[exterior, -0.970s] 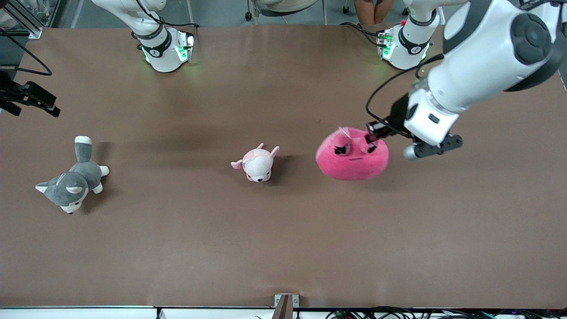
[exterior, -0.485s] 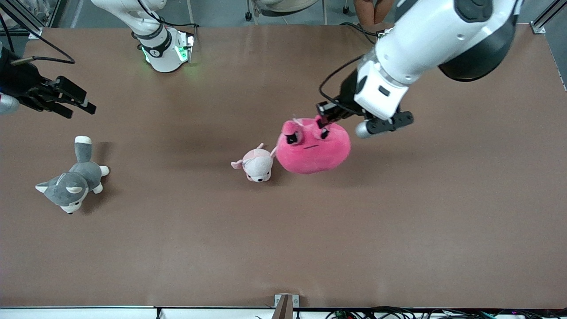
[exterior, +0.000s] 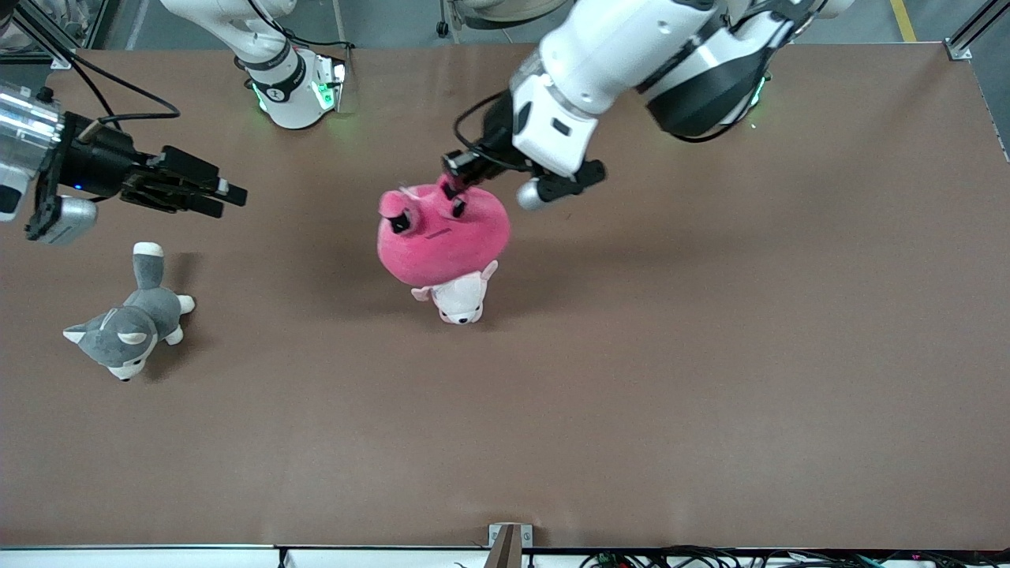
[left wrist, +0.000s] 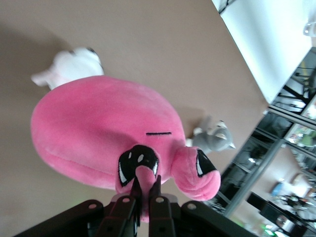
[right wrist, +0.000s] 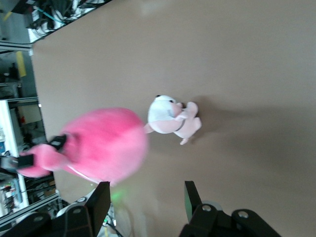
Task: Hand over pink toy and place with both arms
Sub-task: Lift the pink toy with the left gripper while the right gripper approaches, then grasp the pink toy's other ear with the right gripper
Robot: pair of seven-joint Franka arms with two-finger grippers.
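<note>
The pink toy, a hot-pink round plush with angry black eyes, hangs in the air over the pale puppy plush. My left gripper is shut on a small pink bump above one of the toy's eyes; in the left wrist view the fingers pinch that bump and the pink toy hangs below them. My right gripper is up over the table at the right arm's end and points toward the toy. In the right wrist view my right gripper is open and holds nothing.
The pale pink-and-white puppy plush lies mid-table, partly covered by the hanging toy in the front view. A grey-and-white husky plush lies at the right arm's end of the table. Both arm bases stand along the table's edge farthest from the front camera.
My left arm carried the pink toy toward the right arm's end until it hangs over the puppy. My right gripper came in from the table's edge toward the toy, its jaws somewhat narrower.
</note>
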